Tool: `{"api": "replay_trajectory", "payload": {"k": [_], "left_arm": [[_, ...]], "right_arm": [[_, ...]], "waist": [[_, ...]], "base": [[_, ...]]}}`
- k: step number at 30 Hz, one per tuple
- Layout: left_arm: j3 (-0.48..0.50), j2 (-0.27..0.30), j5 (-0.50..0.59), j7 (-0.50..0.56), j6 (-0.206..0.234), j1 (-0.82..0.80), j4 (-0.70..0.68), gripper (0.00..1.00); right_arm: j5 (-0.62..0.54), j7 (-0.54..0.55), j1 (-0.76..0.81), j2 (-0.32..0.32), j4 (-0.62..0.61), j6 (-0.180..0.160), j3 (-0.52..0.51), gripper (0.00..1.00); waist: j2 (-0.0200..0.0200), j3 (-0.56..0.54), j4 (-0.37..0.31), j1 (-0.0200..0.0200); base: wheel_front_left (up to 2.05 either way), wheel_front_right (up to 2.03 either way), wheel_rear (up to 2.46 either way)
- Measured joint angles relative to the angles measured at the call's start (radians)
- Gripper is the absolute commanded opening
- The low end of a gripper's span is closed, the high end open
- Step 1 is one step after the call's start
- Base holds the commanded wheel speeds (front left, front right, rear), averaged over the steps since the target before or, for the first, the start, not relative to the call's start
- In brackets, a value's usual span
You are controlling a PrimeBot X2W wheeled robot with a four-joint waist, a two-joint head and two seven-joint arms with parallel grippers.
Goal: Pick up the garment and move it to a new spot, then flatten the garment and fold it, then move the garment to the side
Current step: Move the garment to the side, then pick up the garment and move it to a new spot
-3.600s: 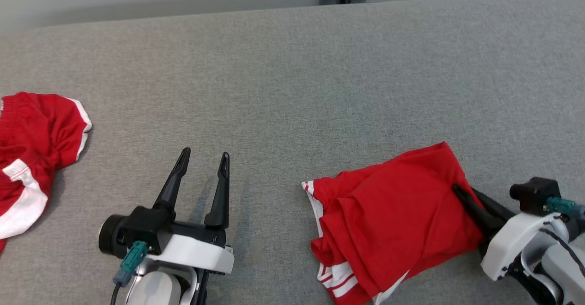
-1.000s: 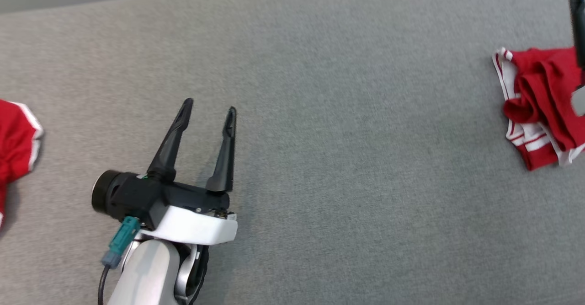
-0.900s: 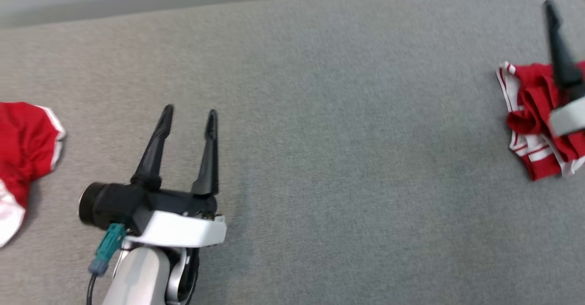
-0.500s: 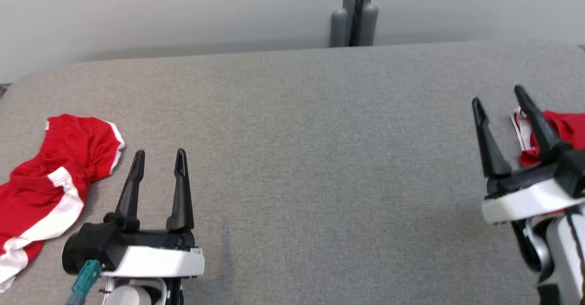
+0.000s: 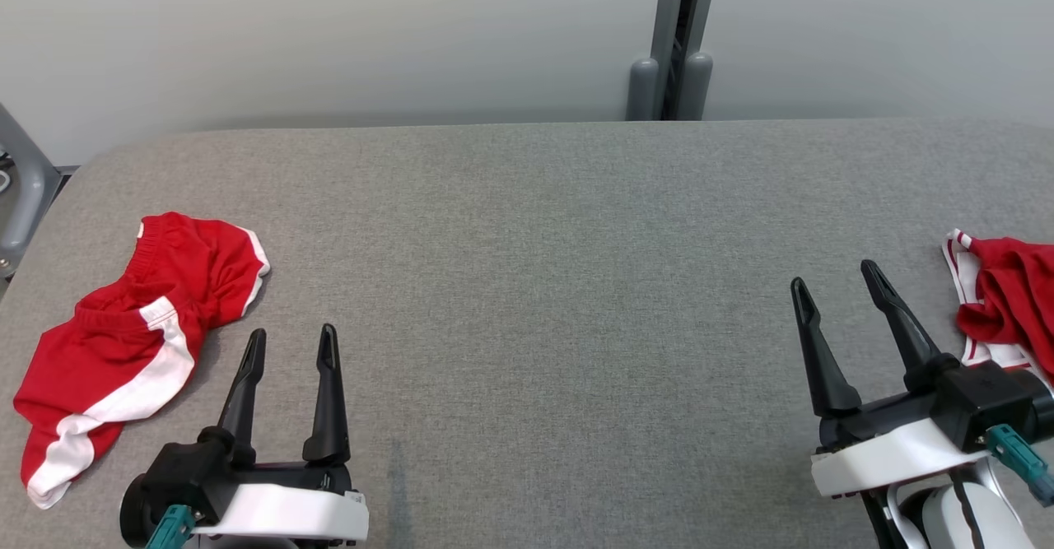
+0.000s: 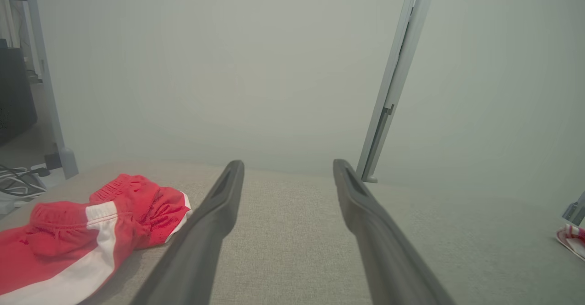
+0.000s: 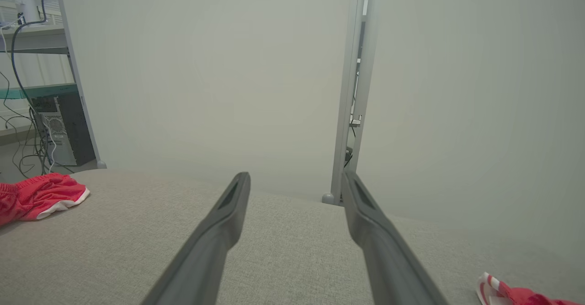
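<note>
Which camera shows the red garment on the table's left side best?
Head view: the left red garment lies whole, seen from above. Left wrist view crops it at the frame edge; right wrist view catches one small end.

**Right wrist: fingers apart over the grey pad**

You're looking along the right gripper [image 7: 296,177], its two dark fingers spread wide with bare grey table pad [image 7: 114,241] showing between them. At 9 o'clock, near the pad's far edge, a red garment with white trim [image 7: 41,195] lies crumpled. At 5 o'clock a red-and-white striped garment [image 7: 507,294] pokes in from the corner; it's cut off, so you can't judge its shape. A pale post [image 7: 354,90] stands at 12 o'clock, a shelf with a computer [image 7: 59,126] at 10.
</note>
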Motion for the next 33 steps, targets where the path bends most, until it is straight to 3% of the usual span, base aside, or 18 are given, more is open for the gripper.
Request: {"api": "replay_trajectory", "payload": {"k": [33], "left_arm": [[-0.04, 0.0, -0.002, 0.0, -0.011, -0.003, 0.039, 1.0]], "right_arm": [[-0.018, 0.0, 0.021, 0.044, 0.03, 0.0, -0.085, 1.0]], "waist": [[-0.0001, 0.016, -0.003, 0.0]], "base": [[0.0, 0.0, 0.0]]}}
